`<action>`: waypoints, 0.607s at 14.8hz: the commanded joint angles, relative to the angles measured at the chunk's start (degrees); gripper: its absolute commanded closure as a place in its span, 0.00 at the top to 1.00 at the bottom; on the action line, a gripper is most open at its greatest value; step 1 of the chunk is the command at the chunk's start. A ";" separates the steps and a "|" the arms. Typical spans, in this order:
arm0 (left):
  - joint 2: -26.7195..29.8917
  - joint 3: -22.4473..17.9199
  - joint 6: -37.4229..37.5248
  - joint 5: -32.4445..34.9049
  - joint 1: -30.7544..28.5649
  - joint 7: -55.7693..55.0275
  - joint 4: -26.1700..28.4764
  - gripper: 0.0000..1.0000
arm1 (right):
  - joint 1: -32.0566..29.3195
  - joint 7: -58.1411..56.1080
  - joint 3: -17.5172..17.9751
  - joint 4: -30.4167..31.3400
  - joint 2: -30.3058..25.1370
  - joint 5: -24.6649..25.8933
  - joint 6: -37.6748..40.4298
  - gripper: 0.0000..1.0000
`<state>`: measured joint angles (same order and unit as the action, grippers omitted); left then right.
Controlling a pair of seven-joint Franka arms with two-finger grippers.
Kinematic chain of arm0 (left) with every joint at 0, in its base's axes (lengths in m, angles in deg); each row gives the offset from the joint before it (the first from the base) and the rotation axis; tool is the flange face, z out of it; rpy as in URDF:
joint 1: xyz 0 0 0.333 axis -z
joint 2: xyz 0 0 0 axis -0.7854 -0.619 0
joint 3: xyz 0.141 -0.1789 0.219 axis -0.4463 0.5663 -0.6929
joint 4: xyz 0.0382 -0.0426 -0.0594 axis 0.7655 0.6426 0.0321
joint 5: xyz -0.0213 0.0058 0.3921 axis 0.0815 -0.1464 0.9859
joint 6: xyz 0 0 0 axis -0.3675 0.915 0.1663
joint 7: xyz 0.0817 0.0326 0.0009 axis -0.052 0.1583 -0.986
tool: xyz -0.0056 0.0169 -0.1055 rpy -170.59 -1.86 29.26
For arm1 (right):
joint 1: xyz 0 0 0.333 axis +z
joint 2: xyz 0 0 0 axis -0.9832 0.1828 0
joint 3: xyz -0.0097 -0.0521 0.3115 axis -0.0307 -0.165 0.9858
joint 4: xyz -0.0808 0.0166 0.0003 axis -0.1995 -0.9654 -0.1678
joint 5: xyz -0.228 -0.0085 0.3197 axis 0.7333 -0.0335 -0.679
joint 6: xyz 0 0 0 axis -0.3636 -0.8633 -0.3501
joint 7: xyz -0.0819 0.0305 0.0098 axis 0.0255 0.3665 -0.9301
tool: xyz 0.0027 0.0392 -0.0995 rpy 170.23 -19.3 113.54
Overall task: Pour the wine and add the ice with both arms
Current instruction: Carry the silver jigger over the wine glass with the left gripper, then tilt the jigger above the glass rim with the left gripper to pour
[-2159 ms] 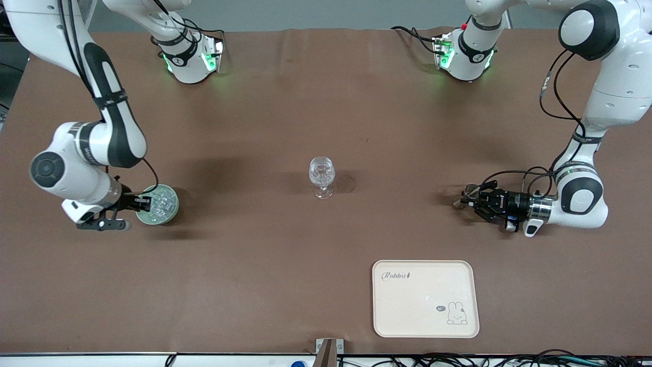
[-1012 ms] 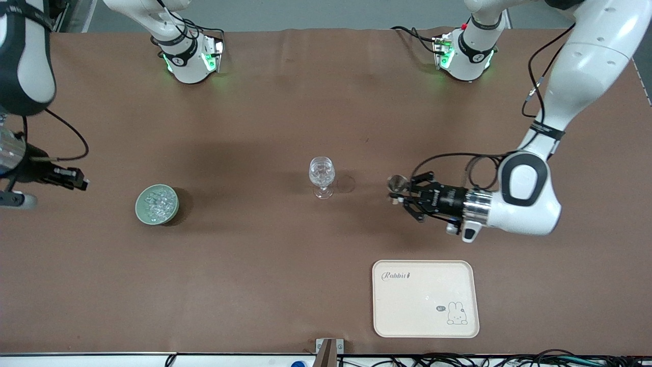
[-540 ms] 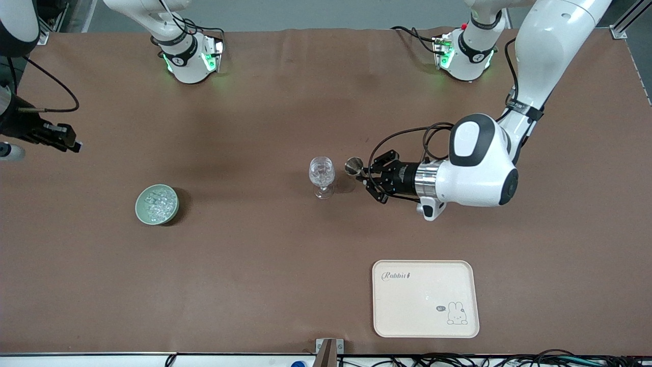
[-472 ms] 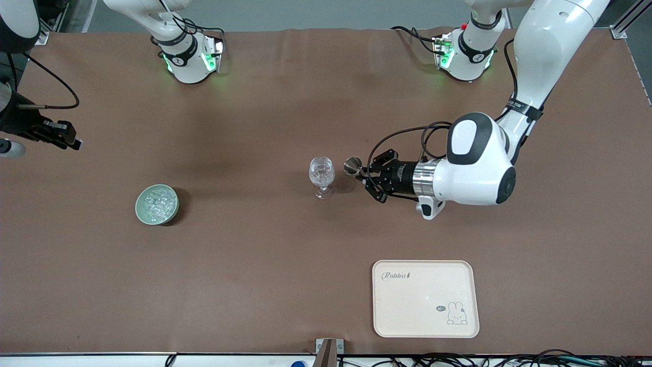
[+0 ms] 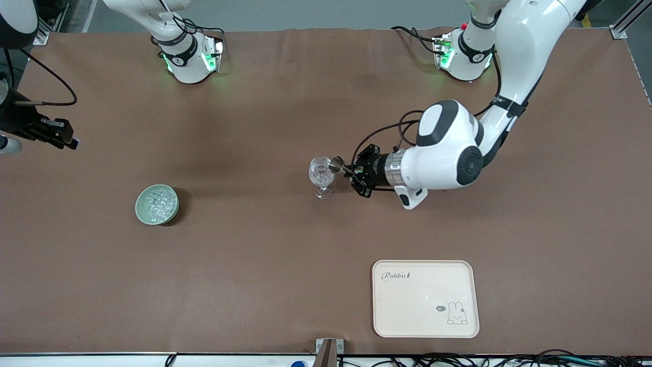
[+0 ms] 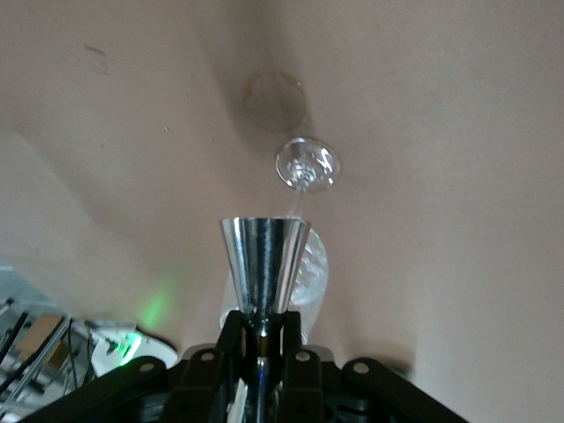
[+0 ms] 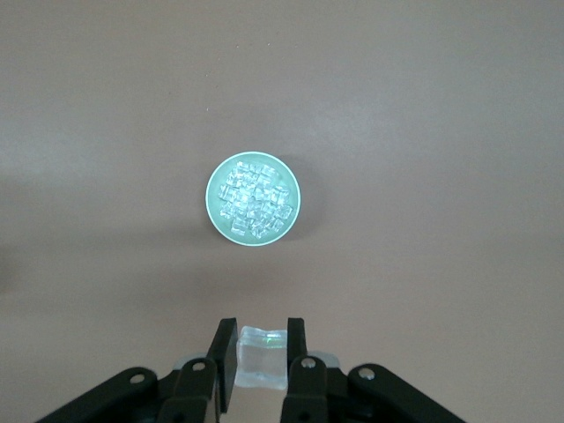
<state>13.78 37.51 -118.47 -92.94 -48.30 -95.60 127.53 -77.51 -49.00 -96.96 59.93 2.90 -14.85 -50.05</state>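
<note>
One clear glassy ice cube (image 7: 261, 356), right pincer (image 7: 258, 359)

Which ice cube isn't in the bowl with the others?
The ice cube pinched in the right gripper, up above the table. All the other ice cubes sit piled in the green bowl.

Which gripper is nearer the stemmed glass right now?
Left. The left gripper holds a metal cup at the stemmed glass; the right gripper is up at the table's right-arm end.
</note>
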 commanded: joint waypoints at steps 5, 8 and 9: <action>0.89 -0.42 -0.21 14.24 4.70 -15.36 -1.86 0.00 | -0.55 -0.42 0.35 -0.50 -0.18 0.80 -0.06 0.05; 0.90 -0.42 -0.03 19.43 5.85 -21.33 -3.08 0.00 | -0.55 -0.42 0.35 -0.50 -0.18 0.72 -0.06 0.05; 0.90 -0.42 0.49 21.54 6.64 -22.74 -3.87 0.00 | -0.55 -0.42 0.35 -0.50 -0.10 0.80 -0.06 0.05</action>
<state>13.78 37.51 -118.67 -74.84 -42.96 -114.78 125.25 -77.51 -49.03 -96.96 59.46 2.91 -14.83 -50.05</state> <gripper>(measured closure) 0.789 0.736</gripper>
